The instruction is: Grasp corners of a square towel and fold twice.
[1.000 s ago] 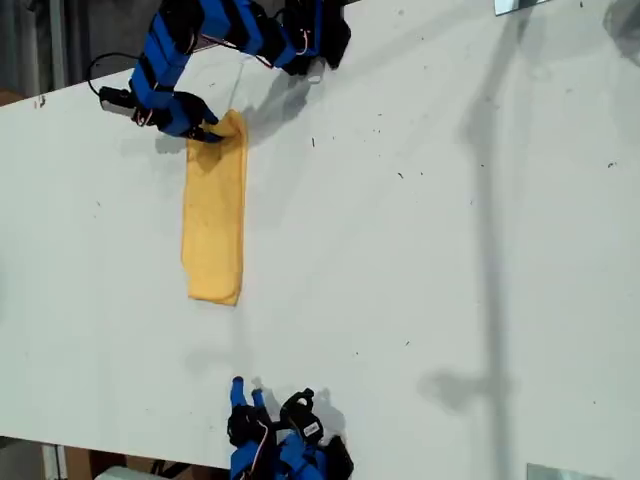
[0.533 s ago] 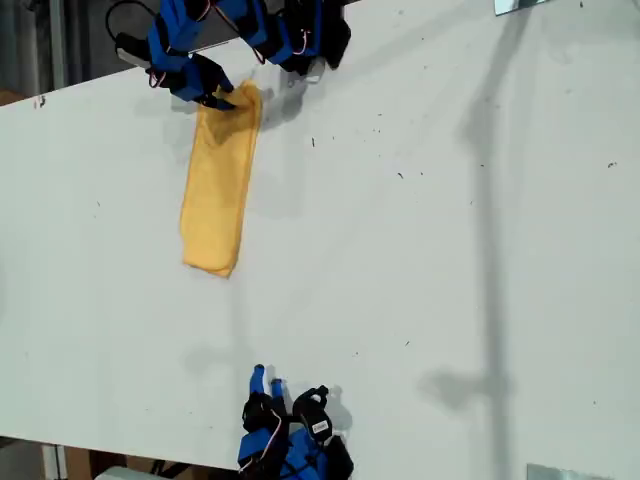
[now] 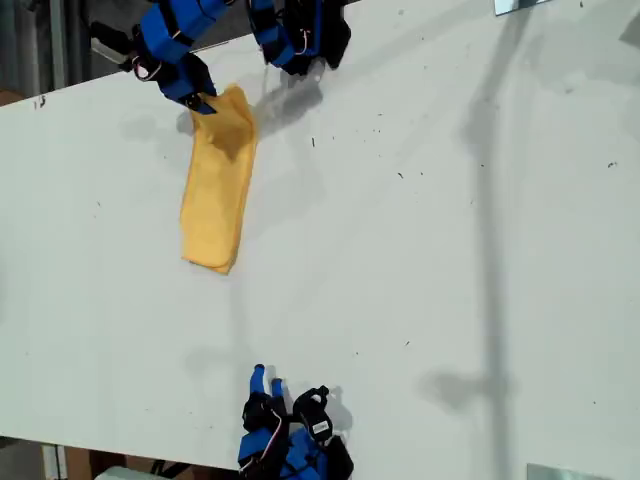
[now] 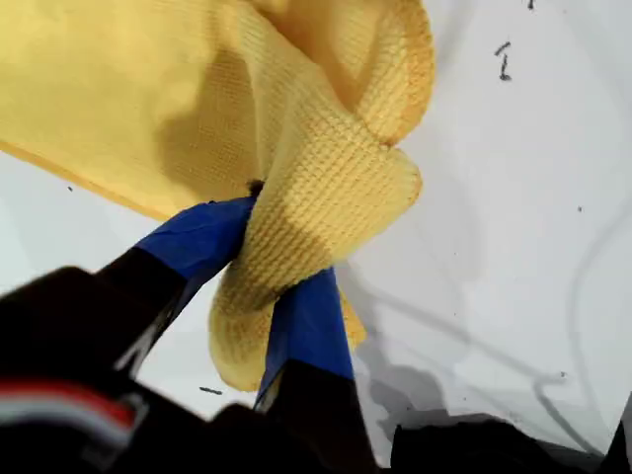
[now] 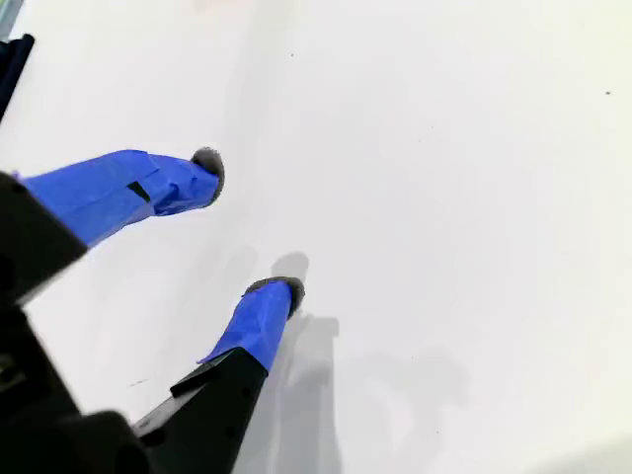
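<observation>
Since a second ago my first gripper (image 4: 272, 272) has lifted the towel (image 3: 216, 190) end it pinches, to fold over; my second gripper (image 5: 247, 227) hangs released, apart.

Open table (image 3: 450, 250) — only towel (image 3: 215, 200)

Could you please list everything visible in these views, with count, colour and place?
towel: one, yellow-orange, a long folded strip toward the exterior view's upper left, one end lifted.
table: one, white, speckled with small dark marks, fills the exterior view.
my first gripper: one, blue-taped, pinching the towel's raised end, at the exterior view's top left.
my second gripper: one, blue-taped, empty, jaws apart above bare table, at the exterior view's bottom edge.
</observation>
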You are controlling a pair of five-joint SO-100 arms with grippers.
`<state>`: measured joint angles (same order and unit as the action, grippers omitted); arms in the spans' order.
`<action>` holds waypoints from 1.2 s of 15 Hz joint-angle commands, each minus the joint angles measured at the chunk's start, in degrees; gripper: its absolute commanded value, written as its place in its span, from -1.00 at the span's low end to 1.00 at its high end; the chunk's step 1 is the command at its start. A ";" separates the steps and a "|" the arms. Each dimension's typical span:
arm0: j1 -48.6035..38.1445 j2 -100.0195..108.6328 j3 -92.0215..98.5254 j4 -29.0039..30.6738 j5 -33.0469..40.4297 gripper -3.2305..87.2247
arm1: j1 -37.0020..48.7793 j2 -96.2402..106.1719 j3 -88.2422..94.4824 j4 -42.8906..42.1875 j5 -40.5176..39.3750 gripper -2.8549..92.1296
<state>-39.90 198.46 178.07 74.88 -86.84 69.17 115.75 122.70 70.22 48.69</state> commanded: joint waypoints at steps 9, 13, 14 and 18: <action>0.88 0.44 0.44 -1.49 1.32 -0.49 | -21.36 -7.12 -16.35 -27.16 -2.90 -0.94; 0.62 0.44 0.44 -1.58 1.67 -0.49 | -27.77 -27.69 -34.63 -30.94 -4.66 -0.94; 0.62 0.44 0.44 -1.58 1.67 -0.49 | -28.92 -33.49 -40.52 -30.59 -5.71 -0.94; 0.62 0.44 0.44 -1.58 1.67 -0.49 | -31.03 -49.39 -58.45 -29.53 -6.94 -0.94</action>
<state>-39.90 198.46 178.33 74.71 -85.43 38.76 67.24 72.16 41.04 42.63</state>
